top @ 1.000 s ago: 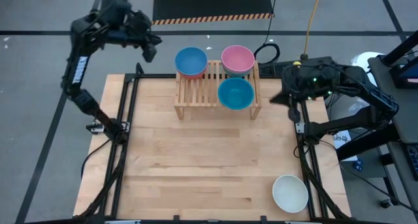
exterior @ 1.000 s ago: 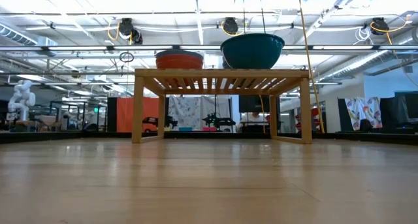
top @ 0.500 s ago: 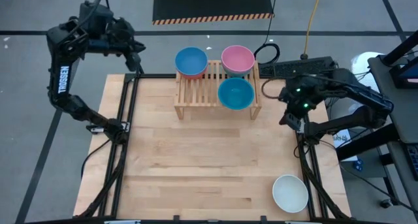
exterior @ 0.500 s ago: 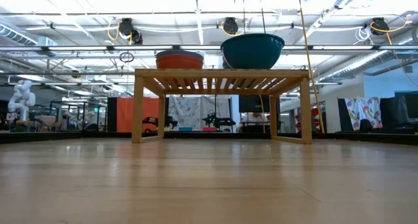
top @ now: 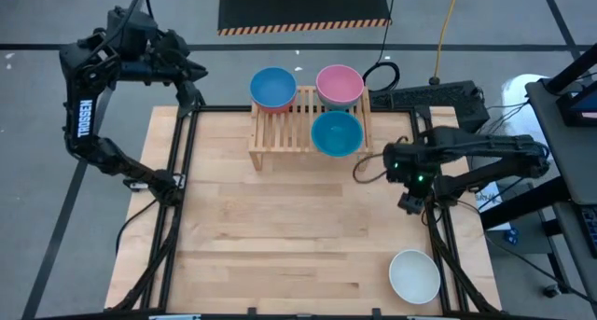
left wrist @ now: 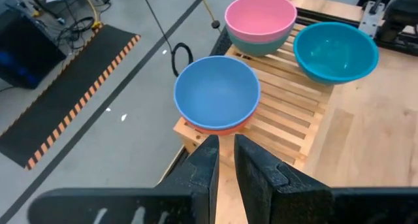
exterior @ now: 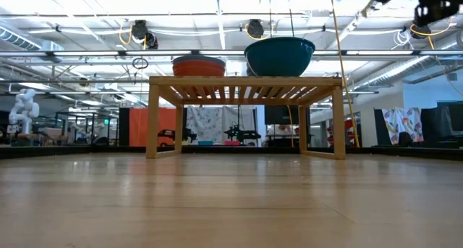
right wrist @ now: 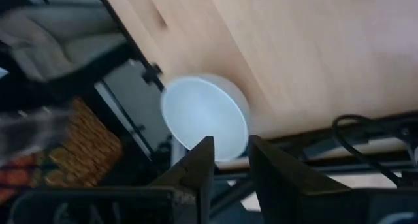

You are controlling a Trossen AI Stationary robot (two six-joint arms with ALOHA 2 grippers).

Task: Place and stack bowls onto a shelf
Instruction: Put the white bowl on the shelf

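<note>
On the slatted shelf [top: 297, 132] at the table's far edge, a light blue bowl [top: 272, 87] sits nested in a red bowl [left wrist: 215, 127]. A pink bowl [top: 339, 82] sits nested in a dark green one [left wrist: 261, 48]. A teal bowl [top: 336, 133] stands alone on the slats. A white bowl [top: 414, 275] rests upright on the table near its near right corner. My left gripper [top: 194, 77] hangs high off the table's far left corner, left of the shelf, open by a narrow gap. Open and empty, my right gripper [top: 409, 201] points down over the right edge, with the white bowl [right wrist: 204, 116] farther off.
Black frame rails [top: 438, 236] run along the table's left and right edges. A cable [top: 381, 73] and a power strip [top: 424, 98] lie just behind the shelf. The wooden tabletop [top: 280, 227] stretches bare between the shelf and the near edge.
My left gripper has drawn back from the shelf toward the table's left. My right gripper has come down and toward the near edge along the table's right side, turning about as it went, and now shows at the top right of the low view.
</note>
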